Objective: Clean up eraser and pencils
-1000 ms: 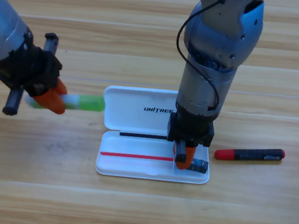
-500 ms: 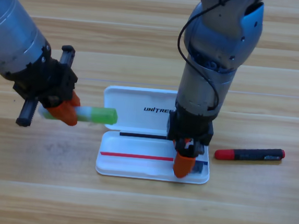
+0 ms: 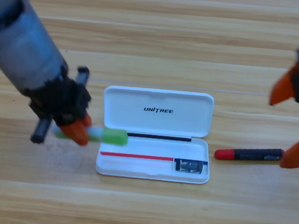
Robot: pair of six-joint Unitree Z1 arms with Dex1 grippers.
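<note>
Beside the case, left pincer clamps green pencil — right pincer gapes.

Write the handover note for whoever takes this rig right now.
Left claw: shut on the green pencil, its green end over the case's left edge.
Right claw: open, empty, at the right edge of the view.
Eraser: in the tray's right end. Done.
Black pencil: on the table just right of the case, untouched.
Left: lay the green pencil in the tray, then fetch the black one.
</note>
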